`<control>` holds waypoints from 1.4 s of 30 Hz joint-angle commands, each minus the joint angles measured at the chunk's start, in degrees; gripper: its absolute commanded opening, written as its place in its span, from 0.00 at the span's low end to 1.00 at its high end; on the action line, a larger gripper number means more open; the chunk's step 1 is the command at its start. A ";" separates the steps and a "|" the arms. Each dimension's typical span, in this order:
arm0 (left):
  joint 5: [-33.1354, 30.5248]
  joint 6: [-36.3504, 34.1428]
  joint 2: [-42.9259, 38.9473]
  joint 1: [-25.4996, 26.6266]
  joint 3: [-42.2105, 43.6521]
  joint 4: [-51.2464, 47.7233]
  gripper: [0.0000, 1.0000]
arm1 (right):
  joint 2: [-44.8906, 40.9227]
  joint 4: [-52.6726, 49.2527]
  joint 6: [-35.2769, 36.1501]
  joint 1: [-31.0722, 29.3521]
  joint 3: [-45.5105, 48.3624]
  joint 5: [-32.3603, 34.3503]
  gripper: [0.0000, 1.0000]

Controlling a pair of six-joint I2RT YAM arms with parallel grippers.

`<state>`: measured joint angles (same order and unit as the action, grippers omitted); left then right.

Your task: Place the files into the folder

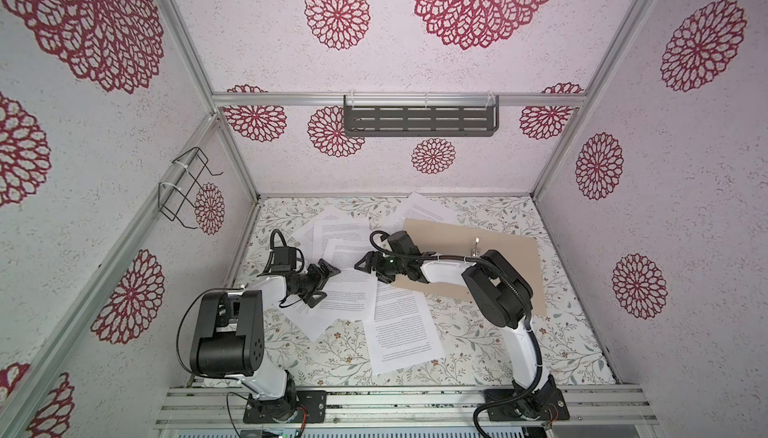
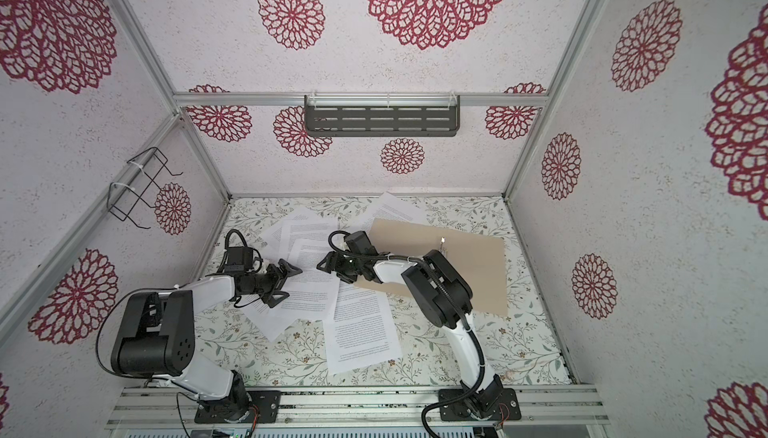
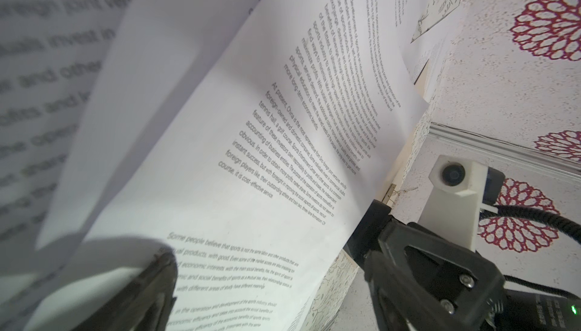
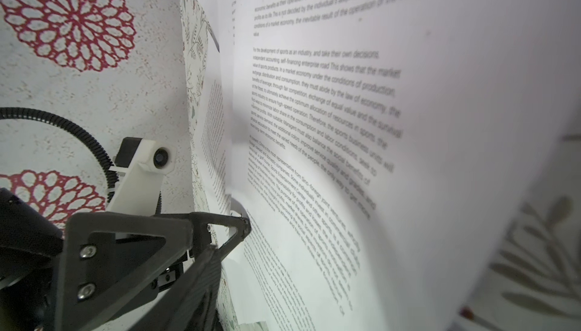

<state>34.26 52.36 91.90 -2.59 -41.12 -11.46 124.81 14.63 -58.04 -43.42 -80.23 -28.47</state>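
Several white printed files [image 1: 353, 286] [image 2: 361, 332] lie overlapping on the middle of the table. The tan folder [image 1: 498, 257] [image 2: 469, 257] lies open flat at the back right, its metal fastener [image 1: 476, 244] standing up. My left gripper [image 1: 330, 284] [image 2: 289, 284] is open wide over the left side of the sheets. My right gripper [image 1: 369, 273] [image 2: 331, 273] faces it, open, jaws apart at the right edge of one sheet [image 3: 251, 156] [image 4: 377, 156], which bows upward. In the left wrist view a right finger [image 3: 371, 232] touches that edge. The folder [image 3: 401, 169] shows behind it.
A floral cover [image 1: 478, 352] lines the table. A wire rack [image 1: 187, 190] hangs on the left wall and a grey shelf [image 1: 419, 119] on the back wall. An aluminium rail [image 1: 395, 407] with both arm bases runs along the front. One sheet [image 1: 428, 207] lies partly under the folder's back edge.
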 commanded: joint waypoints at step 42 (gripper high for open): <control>-3.57 -3.39 -6.26 1.77 -2.29 -9.54 0.97 | -4.94 -12.01 9.28 -0.64 -1.67 11.55 0.00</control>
<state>32.14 50.61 88.47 -1.30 -41.25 -16.53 123.09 9.34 -55.24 -45.15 -78.41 -20.60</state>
